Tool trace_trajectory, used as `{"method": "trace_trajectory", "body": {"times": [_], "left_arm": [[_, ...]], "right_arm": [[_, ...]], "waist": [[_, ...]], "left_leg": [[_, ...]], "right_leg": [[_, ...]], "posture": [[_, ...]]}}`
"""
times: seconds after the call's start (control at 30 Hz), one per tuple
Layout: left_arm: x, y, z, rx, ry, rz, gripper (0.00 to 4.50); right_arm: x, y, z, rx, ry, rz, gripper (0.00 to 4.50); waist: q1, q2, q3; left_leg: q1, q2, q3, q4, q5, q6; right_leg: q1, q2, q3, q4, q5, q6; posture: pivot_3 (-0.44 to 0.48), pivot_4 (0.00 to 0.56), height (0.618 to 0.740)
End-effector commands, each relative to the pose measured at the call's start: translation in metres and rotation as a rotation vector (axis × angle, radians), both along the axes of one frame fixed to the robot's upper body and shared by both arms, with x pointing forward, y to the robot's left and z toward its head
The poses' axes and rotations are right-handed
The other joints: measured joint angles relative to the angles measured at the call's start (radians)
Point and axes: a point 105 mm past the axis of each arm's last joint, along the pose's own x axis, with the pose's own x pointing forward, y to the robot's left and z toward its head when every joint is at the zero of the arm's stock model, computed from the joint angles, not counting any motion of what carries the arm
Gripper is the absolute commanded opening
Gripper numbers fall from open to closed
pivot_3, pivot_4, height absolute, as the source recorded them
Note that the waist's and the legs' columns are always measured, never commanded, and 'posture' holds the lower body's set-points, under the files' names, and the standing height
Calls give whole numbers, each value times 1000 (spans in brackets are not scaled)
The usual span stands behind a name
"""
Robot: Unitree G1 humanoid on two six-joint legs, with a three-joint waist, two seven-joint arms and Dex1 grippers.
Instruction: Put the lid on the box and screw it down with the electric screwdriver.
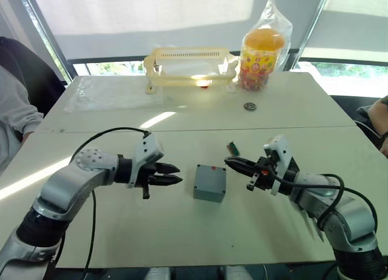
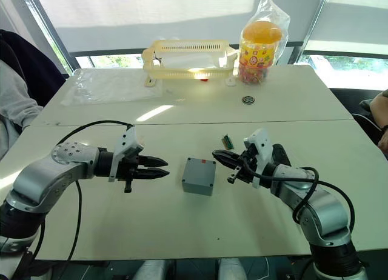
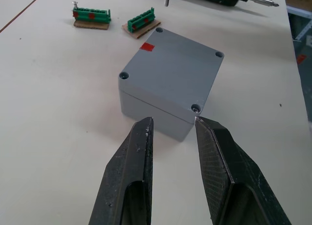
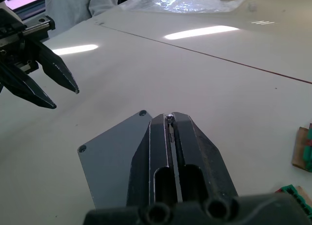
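Left claw (image 1: 171, 174): black fingers a little apart, holding nothing, aimed at the box.
Right claw (image 2: 222, 158): fingers pressed together on a small screw.
Grey-blue square plastic box (image 1: 210, 182): between both claws, thin flat lid (image 3: 171, 69) already seated.
Handling: likely light, stiff, smooth; take it by the side walls.
Tabletop (image 1: 182, 231): pale, smooth; window behind.

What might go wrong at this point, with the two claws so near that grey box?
1. The right gripper pinches what looks like a tiny screw at its very tips; it may slip out and roll away.
2. Nothing holds the box. The open left gripper, close beside it, may nudge it and shift the lid on top.
3. The green parts lie near the box and may get knocked.
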Motion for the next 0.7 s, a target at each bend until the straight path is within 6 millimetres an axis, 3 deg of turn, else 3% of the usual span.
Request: {"method": "trace_trajectory", "body": {"times": [0.03, 0.33, 0.7], "left_arm": [[2, -1, 10, 0, -52, -8, 1326], [1, -2, 9, 3, -51, -3, 1326], [0, -2, 7, 5, -50, 0, 1326]], "right_arm": [[0, 2, 1, 4, -25, 4, 43], [5, 1, -11, -35, -19, 5, 43], [9, -4, -11, -30, -19, -16, 43]], "waist": [[0, 0, 0], [0, 0, 0], [0, 0, 0]], "left_leg": [[0, 0, 0, 0, 0, 0], [0, 0, 0, 0, 0, 0], [0, 0, 0, 0, 0, 0]], "right_leg": [[0, 0, 0, 0, 0, 0], [0, 0, 0, 0, 0, 0], [0, 0, 0, 0, 0, 0]], "posture": [[0, 150, 740], [0, 150, 740], [0, 150, 740]]}}
